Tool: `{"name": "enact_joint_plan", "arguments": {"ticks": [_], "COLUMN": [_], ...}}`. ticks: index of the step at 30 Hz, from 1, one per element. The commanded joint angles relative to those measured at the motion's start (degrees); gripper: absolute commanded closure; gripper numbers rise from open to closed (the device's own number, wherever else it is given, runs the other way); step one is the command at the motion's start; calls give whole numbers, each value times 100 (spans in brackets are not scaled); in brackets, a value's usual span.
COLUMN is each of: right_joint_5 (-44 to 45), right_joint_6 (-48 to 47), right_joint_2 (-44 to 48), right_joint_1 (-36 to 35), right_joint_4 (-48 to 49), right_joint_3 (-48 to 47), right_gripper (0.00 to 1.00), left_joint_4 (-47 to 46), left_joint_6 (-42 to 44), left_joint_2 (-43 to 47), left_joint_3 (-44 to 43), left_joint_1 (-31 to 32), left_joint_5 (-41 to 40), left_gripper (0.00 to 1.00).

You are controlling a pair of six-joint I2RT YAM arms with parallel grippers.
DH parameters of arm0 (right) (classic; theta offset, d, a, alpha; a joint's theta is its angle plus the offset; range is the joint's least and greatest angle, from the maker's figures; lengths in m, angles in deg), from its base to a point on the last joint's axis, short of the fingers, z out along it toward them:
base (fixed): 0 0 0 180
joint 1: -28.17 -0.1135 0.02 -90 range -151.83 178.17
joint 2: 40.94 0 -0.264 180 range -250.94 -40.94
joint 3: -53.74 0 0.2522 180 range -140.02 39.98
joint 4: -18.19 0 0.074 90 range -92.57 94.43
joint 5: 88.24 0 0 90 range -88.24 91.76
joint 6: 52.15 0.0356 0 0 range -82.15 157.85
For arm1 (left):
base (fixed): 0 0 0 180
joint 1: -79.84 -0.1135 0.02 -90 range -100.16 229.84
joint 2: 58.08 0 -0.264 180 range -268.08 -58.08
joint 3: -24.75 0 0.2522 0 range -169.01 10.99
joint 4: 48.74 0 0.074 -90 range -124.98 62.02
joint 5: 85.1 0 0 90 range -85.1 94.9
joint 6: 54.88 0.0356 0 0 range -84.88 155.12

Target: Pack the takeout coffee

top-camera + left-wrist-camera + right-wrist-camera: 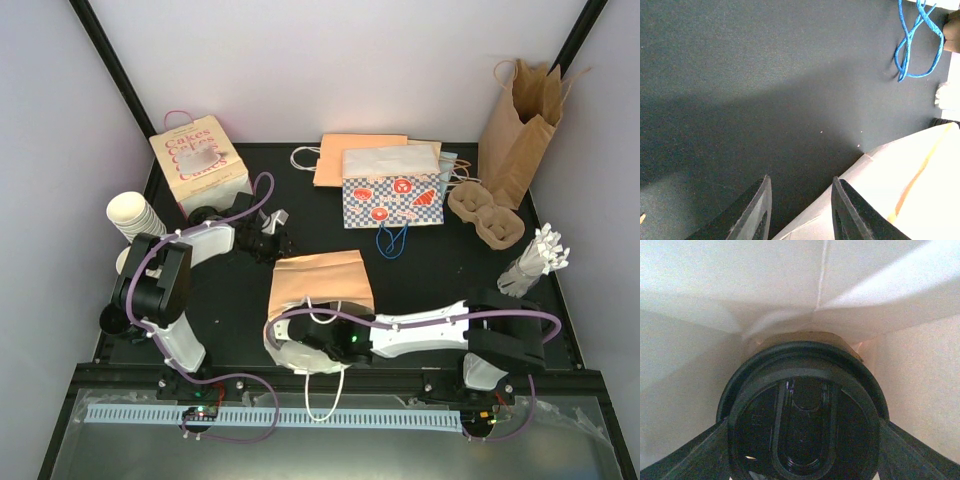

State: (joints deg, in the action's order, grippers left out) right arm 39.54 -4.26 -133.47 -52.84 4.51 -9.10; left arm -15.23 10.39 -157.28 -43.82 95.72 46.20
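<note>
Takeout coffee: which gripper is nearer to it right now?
Right. The right gripper is inside the paper bag, its fingers clasping the takeout coffee from both sides. The left gripper hangs open over the table outside the bag, beside its edge.

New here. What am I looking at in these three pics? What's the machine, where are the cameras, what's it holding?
Two small robot arms are bolted to the table's near edge: left arm, right arm. The wide picture comes from a fixed camera above and behind them. The other two come from a camera on each wrist. On the black table are a brown paper bag lying on its side, a checkered bag, a Cakes box, stacked cups and a cup carrier. The right gripper is inside that bag, shut on the takeout coffee. The left gripper hovers open beside it.
</note>
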Motion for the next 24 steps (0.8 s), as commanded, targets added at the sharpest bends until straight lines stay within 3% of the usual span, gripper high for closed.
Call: {"name": "enact_joint_plan", "arguments": {"ticks": [1, 12, 24], "right_joint_5": [58, -300, -1527], "right_joint_6": [41, 256, 512], "right_joint_2": [-246, -47, 306], "right_joint_1": [267, 327, 850], "right_joint_4": [-538, -935, -2016], "right_joint_3": [31, -142, -737], "right_gripper": [40, 41, 41], "left_joint_4": [222, 251, 359], "left_joint_6": [-20, 35, -7], "left_joint_2": [155, 214, 926], "left_joint_3": [126, 146, 139], "left_joint_1": [116, 122, -232], "left_joint_5": [272, 262, -454], "left_gripper": [64, 62, 26]}}
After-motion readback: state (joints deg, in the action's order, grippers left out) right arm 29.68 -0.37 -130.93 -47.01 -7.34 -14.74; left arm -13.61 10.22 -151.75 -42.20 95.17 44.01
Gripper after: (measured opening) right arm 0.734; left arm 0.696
